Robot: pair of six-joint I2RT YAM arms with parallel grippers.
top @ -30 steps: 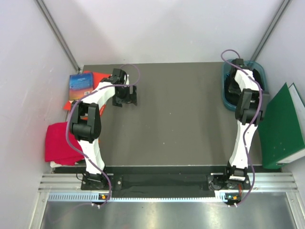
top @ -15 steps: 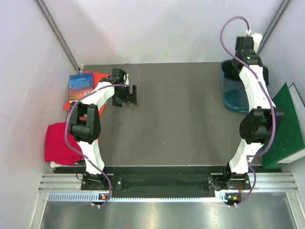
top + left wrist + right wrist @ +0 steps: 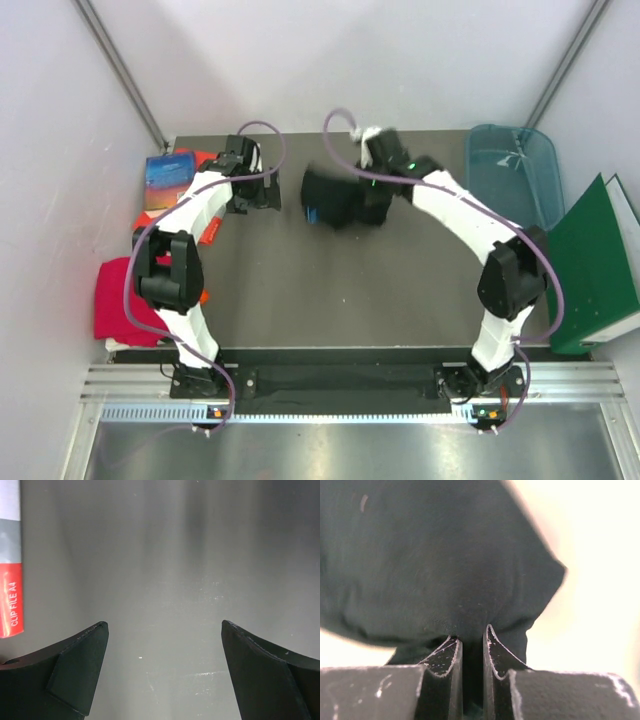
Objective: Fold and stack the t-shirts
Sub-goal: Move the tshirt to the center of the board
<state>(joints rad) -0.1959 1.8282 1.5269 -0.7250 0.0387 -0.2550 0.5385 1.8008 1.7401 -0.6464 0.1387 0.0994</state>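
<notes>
Black cloth is pinched between the nearly closed fingers of the right end effector (image 3: 472,632). It grips a thin fold of the black t-shirt (image 3: 435,555), and the rest hangs as a loose bundle over the far middle of the tabletop (image 3: 400,290). From the way it sags, the shirt looks light, limp and shapeless. One pinch will carry it but will not spread it, so the shoulders or the hem corners, one per arm, are probably the best holds for folding. The left end effector (image 3: 165,630) stands wide open over bare tabletop with nothing in it, near the bundle on its left. The crimson-pink t-shirt (image 3: 120,295) lies folded at the left edge of the tabletop, well apart from the black one.

In the overhead view the bundle is blurred, so collar, sleeves and hem cannot be told apart. A small blue patch on it may be a label. The right wrist view does not show which part of the shirt is gripped. The left arm covers part of the crimson-pink t-shirt, and the red clip file (image 3: 11,600) is cut off at the frame's edge.
</notes>
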